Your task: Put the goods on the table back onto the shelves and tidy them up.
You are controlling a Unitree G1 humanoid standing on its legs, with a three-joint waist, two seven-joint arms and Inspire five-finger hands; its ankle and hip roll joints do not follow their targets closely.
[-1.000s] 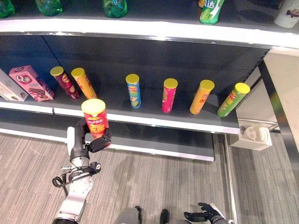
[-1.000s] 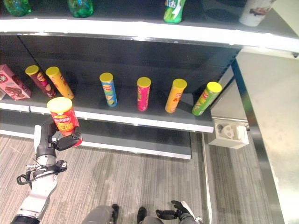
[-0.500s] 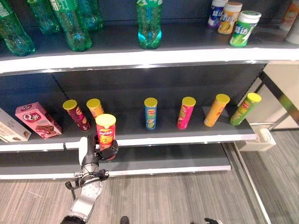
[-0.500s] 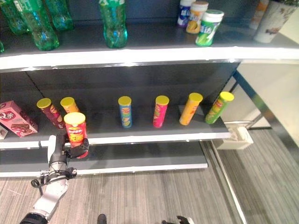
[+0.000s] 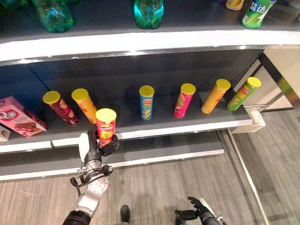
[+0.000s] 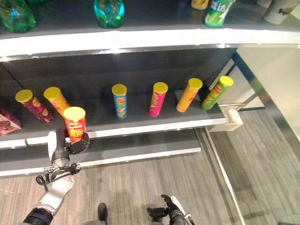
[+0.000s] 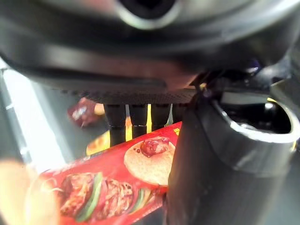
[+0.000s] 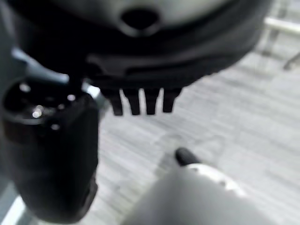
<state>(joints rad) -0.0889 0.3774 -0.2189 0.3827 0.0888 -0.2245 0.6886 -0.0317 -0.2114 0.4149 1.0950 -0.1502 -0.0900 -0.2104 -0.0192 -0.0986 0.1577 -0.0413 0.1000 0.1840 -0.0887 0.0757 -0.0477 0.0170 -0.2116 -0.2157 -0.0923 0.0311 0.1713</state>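
Your left hand (image 5: 96, 144) is curled round the red chip can (image 5: 105, 127), left of centre at the middle shelf (image 5: 154, 127) edge. Slide it upright into the gap before the blue can (image 5: 146, 102). Your right hand (image 5: 197, 213), lower right, hangs relaxed and empty.

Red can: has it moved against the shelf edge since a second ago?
Yes. Held in the left hand, the red can has come down, though most of it now shows above the middle shelf's front edge, right of the orange can.
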